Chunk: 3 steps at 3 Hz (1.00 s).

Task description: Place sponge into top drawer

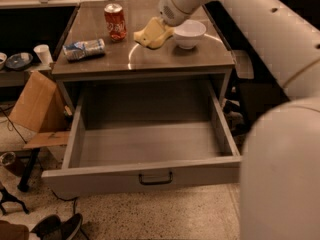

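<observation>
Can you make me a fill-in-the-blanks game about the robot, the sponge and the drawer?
1. The top drawer is pulled ___.
2. The claw is up over the table, right at the pale yellow ___.
3. The white ___ sits on the table just beside that yellow thing.
4. The can standing on the table is coloured ___.
Missing words: open, sponge, bowl, red.

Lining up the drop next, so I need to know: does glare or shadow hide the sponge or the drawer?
Camera view: a bright glare arc on the tabletop in front of the sponge, which shows plainly at the end effector beside the white bowl. Same view: in the top drawer the back wall is shadowed, the floor dim but readable.
</observation>
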Available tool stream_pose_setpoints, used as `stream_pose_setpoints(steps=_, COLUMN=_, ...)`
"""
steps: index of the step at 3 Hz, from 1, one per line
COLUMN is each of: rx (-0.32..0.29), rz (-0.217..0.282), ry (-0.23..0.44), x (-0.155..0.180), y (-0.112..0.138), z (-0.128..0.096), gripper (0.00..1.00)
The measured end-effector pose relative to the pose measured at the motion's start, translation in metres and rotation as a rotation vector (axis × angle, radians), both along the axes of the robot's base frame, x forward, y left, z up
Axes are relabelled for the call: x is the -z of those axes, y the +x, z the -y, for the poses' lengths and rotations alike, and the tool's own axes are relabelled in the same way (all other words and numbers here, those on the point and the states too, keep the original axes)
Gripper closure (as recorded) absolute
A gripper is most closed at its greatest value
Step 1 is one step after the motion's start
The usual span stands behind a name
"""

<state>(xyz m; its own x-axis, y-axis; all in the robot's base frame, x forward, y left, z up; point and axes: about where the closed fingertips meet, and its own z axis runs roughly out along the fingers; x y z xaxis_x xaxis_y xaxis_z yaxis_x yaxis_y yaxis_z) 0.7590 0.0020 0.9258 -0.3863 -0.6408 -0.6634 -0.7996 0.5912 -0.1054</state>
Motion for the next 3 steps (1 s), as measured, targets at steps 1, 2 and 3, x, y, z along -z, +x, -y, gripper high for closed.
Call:
stream_pose_setpoints(steps=1, rx=-0.086, rz=-0.013, ry=0.013, x=-0.005, y=-0.056, z=0.032, gripper=1.0)
stream_pose_setpoints(steps=2, rx=-0.078, rz=-0.035, ry=0.015, x=0.015, y=-0.084, z=0.068, gripper=1.0)
stream_pose_setpoints(steps=3, rx=-0.057, rz=-0.072, ry=0.038, x=0.051, y=-0.106, z=0.101, gripper=1.0)
